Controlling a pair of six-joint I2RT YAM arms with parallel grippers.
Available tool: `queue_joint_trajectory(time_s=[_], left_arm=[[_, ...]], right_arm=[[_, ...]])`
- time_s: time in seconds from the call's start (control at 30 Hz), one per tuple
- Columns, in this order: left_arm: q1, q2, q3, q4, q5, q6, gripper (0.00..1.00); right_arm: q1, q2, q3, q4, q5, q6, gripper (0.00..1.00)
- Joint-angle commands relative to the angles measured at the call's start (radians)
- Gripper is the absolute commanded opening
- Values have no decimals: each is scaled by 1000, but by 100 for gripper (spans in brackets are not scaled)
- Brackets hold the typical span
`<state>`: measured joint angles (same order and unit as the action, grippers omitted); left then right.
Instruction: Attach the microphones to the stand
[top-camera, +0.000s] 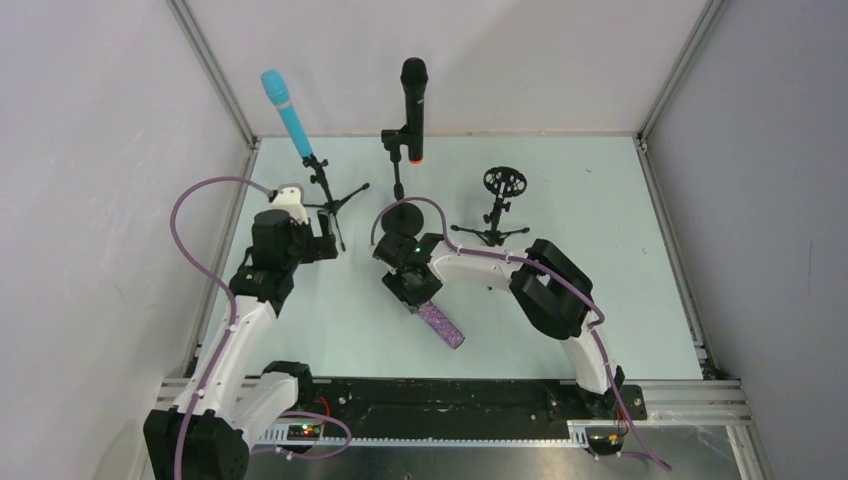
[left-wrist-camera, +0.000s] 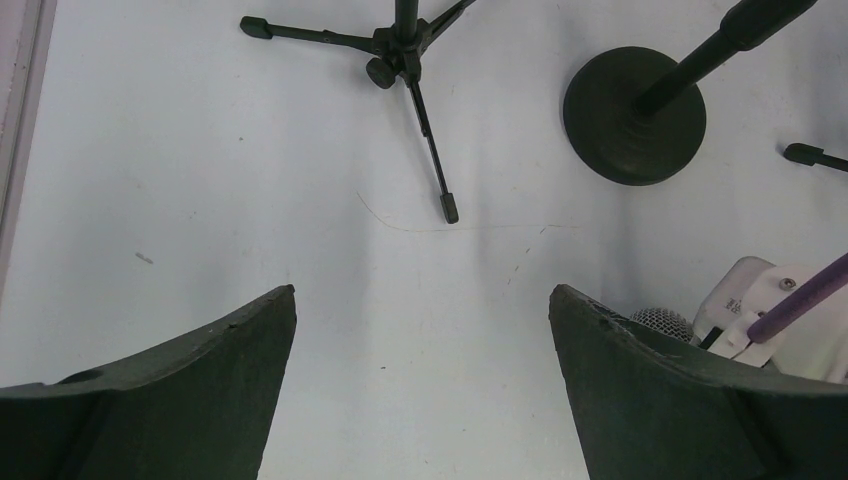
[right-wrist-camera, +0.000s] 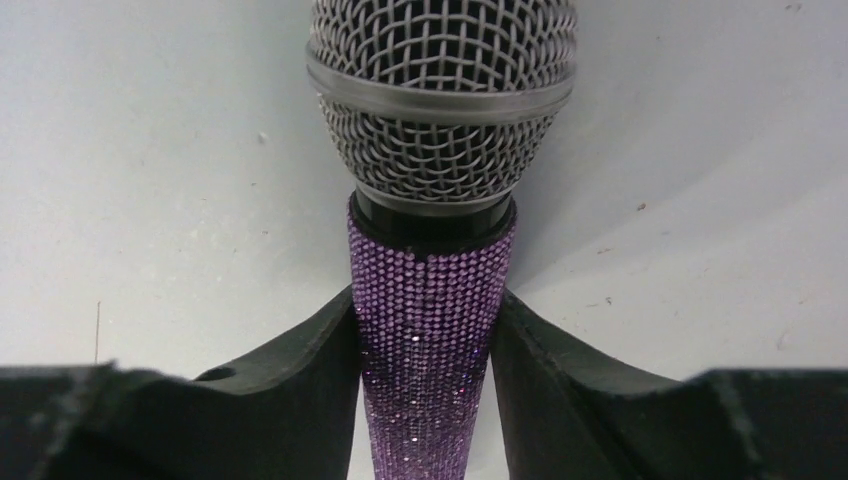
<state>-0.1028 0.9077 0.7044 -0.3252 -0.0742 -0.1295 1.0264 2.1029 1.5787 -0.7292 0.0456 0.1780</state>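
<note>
The pale green table (top-camera: 620, 300) sits inside white walls (top-camera: 520, 60), and I take the empty black tripod stand with a ring-shaped cradle (top-camera: 503, 190) as my landmark. Left of that stand, the turquoise stick microphone (top-camera: 287, 112) and the black microphone with an orange end (top-camera: 414, 95) are both mounted upright. Nearer me than the stand, and to its left, the purple glitter microphone (right-wrist-camera: 430, 270) with its silver mesh head lies flat on the table. My right gripper (right-wrist-camera: 427, 312) has both fingers against the glitter body just under the head, so I read it as holding. That grip is near one end, so I expect the long tail may sag or swivel on the lift, and the studded, tapering body could slip. On the swing across I could knock the light tripod over. My left gripper (left-wrist-camera: 420, 300) hangs wide apart and holds nothing, too far left of the stand to steady it.
</note>
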Motion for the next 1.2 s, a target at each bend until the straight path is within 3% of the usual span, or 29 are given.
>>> queue_joint_trajectory(time_s=[0.0,0.27,0.47,0.9,1.17], left_arm=[[-10,-6,18,16,5,25,100],[-12,-4,18,15,5,26,100],[-13,-6,18,16,7,26,100],[-18,-9,18,16,9,26,100],[-19,-9,18,16,10,26,100]], right_arm=[[5,31,49,-25,2,-3,47],[-9,12,46,-29,-30,-23,14],[-34,-27,44,-24,-81,-36,0],[-67,-294,11,41,21,-72,0],[-72,-634,-133,257,106,-106,0]])
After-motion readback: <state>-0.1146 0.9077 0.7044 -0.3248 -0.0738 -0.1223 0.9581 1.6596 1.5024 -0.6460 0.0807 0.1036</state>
